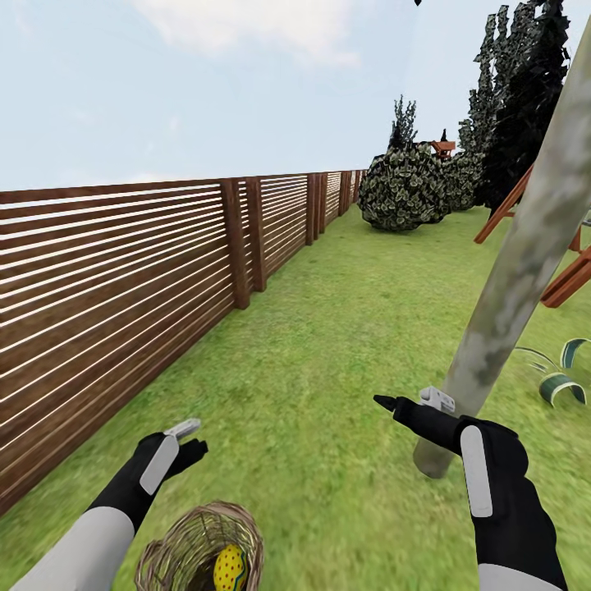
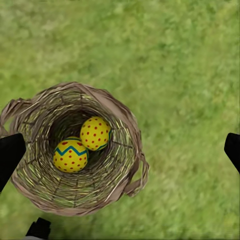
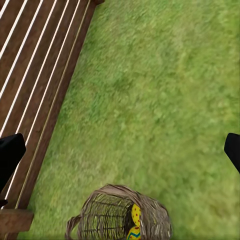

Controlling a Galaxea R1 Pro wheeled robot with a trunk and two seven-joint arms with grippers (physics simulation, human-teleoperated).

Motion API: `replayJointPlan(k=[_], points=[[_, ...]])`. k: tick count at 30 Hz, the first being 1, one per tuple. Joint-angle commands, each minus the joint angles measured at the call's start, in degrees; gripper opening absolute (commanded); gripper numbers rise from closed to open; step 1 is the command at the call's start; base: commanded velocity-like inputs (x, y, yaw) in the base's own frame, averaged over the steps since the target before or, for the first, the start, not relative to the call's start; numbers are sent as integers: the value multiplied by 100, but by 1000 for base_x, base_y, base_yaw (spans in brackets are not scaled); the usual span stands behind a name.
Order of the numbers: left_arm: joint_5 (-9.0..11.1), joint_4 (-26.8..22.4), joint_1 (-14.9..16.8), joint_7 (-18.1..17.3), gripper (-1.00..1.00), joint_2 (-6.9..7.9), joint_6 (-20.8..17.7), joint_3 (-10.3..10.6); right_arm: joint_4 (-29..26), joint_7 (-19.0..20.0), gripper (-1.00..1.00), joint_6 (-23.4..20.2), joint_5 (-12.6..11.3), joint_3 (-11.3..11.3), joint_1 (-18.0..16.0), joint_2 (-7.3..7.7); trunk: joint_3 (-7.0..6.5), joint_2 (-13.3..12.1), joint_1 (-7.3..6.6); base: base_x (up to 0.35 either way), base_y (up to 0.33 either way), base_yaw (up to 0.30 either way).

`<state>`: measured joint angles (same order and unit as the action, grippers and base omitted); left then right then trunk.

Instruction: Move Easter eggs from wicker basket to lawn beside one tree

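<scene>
Garden scene: lawn (image 1: 328,345) of short green grass runs back between a brown slatted fence (image 1: 123,279) on the left and a tree (image 1: 525,271) on the right.

Basket (image 1: 176,546): round woven wicker, sits on the grass at the bottom of the head view, just below and right of the left gripper. Left wrist view looks straight down into it (image 2: 45,185); two eggs (image 2: 95,133) lie in the bottom, touching. Both yellow with red dots; the nearer one (image 2: 70,155) shows a teal zigzag band. Head view shows one egg (image 1: 230,566) past the rim. Right wrist view catches the basket (image 3: 100,215) at the frame edge with yellow egg surface (image 3: 135,212) visible through the open mouth, fence alongside.

Left gripper (image 1: 187,437): hangs above the basket, fingers spread wide; dark fingertips (image 2: 9,155) sit at opposite edges of its wrist view, nothing between them.

Right gripper (image 1: 410,402): raised over the grass, just left of the tree trunk near its base. Fingers spread; tips (image 3: 10,155) at opposite frame edges, nothing held.

Trunk: pale grey-green, mottled, leaning across the view. Behind: round leafy bushes (image 1: 402,193), dark cypresses (image 1: 525,90), reddish wooden frame (image 1: 566,271) at far right.
</scene>
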<state>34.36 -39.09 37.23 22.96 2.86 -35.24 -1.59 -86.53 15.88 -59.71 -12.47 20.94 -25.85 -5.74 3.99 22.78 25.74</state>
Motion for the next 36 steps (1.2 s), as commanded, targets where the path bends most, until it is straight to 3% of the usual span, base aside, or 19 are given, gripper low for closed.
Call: replayJointPlan(k=[1,4,13,28,36], points=[[58,-4,4,60,100,2,29,0,-4,28,100,-29,8,15,-8,-6,14,14,4,0,0,0],[55,3,4,85,100,3,83,0,-4,29,100,-29,8,15,-3,-6,14,14,4,0,0,0],[39,9,4,111,100,6,329,8,-4,34,100,-29,5,15,1,-6,175,374,202,0,0,0],[36,28,4,115,100,110,379,10,-4,38,100,-29,-1,15,10,-6,373,816,443,0,0,0],[50,747,11,113,100,116,511,2,-4,46,100,-29,-4,15,10,-6,516,1137,619,0,0,0]])
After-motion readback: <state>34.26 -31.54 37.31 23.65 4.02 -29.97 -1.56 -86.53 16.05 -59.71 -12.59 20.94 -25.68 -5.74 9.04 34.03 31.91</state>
